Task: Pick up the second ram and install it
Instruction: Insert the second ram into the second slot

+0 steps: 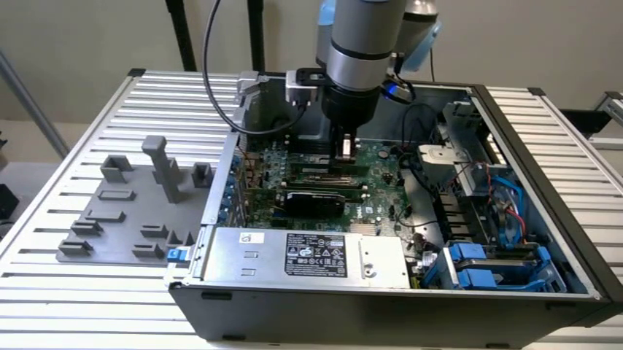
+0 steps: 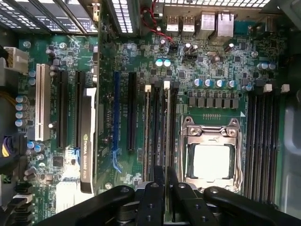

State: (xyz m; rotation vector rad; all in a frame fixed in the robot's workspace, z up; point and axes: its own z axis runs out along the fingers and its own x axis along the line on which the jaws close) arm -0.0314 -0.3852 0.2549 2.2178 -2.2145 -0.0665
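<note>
The gripper (image 1: 345,149) is lowered inside the open computer case (image 1: 545,146), hemmed in by the case walls and the graphics card (image 2: 87,141). The jaws are closed narrowly on the second ram (image 2: 166,136), seen edge-on as a thin stick standing over the memory slots (image 2: 157,132) beside the processor socket (image 2: 211,150); whether it is seated cannot be told.

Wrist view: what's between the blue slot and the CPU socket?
One black slot, then the memory slots, where the claw holds the second ram; wrist view.
</note>
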